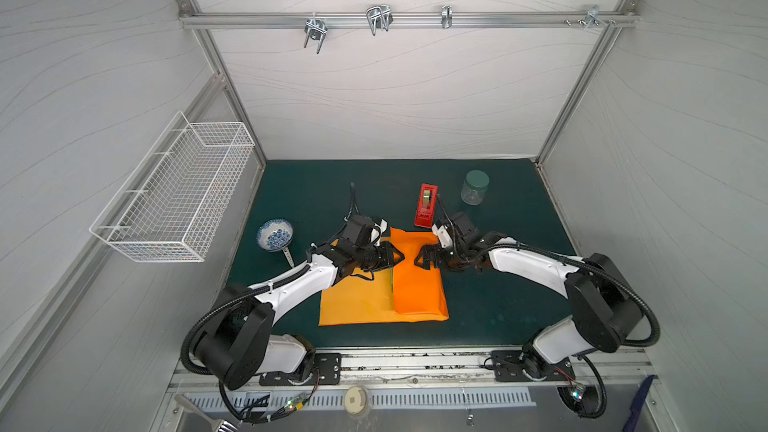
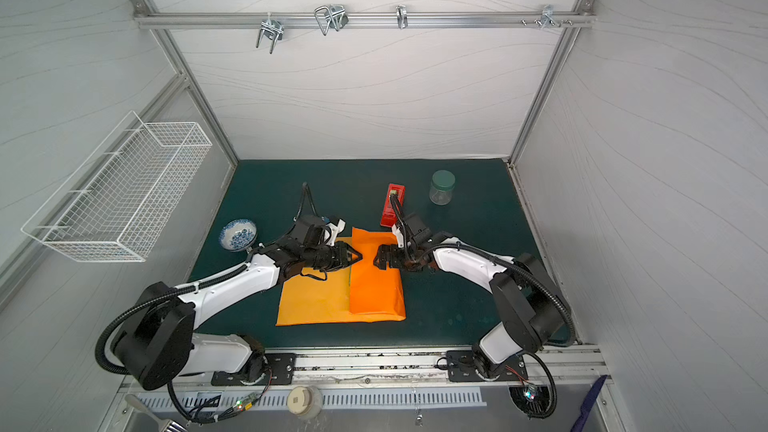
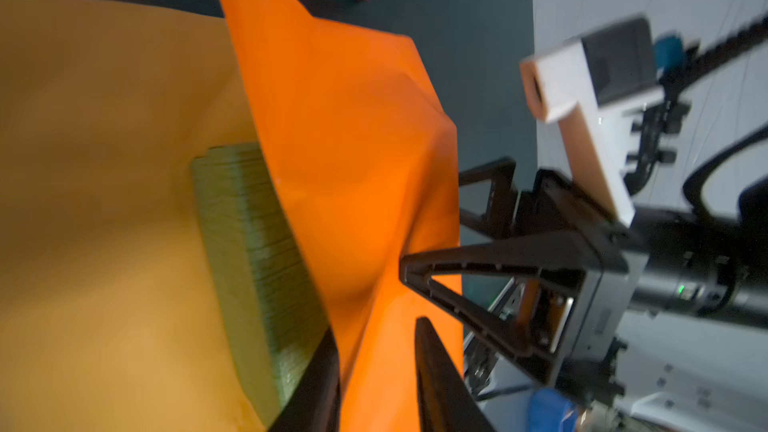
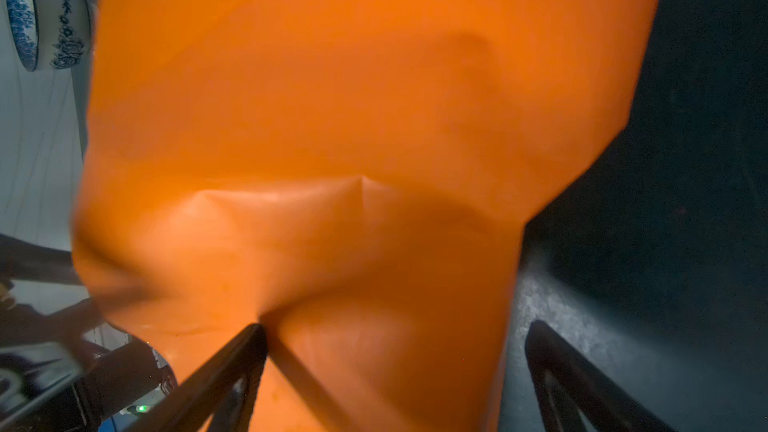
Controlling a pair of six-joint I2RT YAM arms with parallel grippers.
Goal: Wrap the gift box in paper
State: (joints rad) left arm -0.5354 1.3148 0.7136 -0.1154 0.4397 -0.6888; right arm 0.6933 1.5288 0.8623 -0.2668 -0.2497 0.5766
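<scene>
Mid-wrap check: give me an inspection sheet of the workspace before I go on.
Surface: dark green mat, no spills seen.
Job's things: orange paper lies flat, one flap folded over the gift box; only the box's green edge shows.
Clutter: tape dispenser by the paper's far corner; jar and bowl stand apart.
Grippers: left gripper and right gripper open, tips facing over the flap.
Cables: black hoses along both arms; a small loop hangs over the paper.
Surroundings: wire basket on the wall, hooks on the rail.
</scene>
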